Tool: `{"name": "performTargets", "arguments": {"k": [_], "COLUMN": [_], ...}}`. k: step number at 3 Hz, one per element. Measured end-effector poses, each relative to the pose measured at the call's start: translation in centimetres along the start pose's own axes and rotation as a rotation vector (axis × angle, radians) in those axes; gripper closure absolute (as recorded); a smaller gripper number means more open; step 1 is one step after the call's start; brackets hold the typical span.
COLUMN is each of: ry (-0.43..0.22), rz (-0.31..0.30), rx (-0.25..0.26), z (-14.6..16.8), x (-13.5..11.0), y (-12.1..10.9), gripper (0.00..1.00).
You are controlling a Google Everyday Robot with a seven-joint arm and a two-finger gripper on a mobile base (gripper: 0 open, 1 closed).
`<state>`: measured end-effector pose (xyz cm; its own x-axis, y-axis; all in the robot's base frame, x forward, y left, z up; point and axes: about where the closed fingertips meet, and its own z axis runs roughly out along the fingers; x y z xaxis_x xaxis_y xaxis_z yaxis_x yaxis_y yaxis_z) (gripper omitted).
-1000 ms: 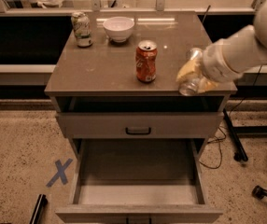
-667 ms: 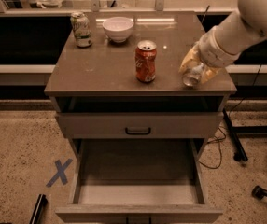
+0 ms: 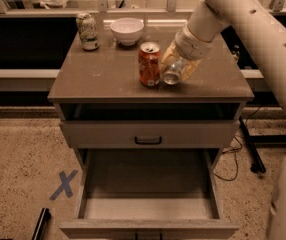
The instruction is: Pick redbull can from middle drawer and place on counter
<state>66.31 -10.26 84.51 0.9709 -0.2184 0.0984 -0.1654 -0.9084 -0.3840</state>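
My gripper (image 3: 175,68) hangs over the counter (image 3: 103,76), just right of the orange soda can (image 3: 149,64). Its yellowish fingers are opening to let go of the redbull can (image 3: 172,73), a slim silver can tilted with its round end facing the camera, close above the counter top. The middle drawer (image 3: 148,184) stands pulled out below, and its pale floor shows nothing in it. My white arm (image 3: 243,24) comes in from the upper right.
A green-and-white can (image 3: 87,31) and a white bowl (image 3: 127,30) stand at the counter's back left. The upper drawer front (image 3: 148,134) with its black handle is shut. A blue tape X (image 3: 63,185) marks the floor at left. Cables lie at right.
My gripper with the redbull can has moved left and inward, from the counter's right edge to over the counter next to the orange soda can.
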Motion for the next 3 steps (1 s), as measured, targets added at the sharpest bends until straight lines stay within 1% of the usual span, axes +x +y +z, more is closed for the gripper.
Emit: {"name": "performTargets", "arguments": {"k": [1, 2, 3], "ry": [0.001, 0.004, 0.005], "rz": [-0.007, -0.008, -0.008], "rx": [0.008, 0.014, 0.014], "z": [0.15, 0.45, 0.43], "x": [0.26, 0.44, 0.45], "y": [-0.79, -1.02, -1.03], "gripper": [0.12, 0.0, 0.0]}}
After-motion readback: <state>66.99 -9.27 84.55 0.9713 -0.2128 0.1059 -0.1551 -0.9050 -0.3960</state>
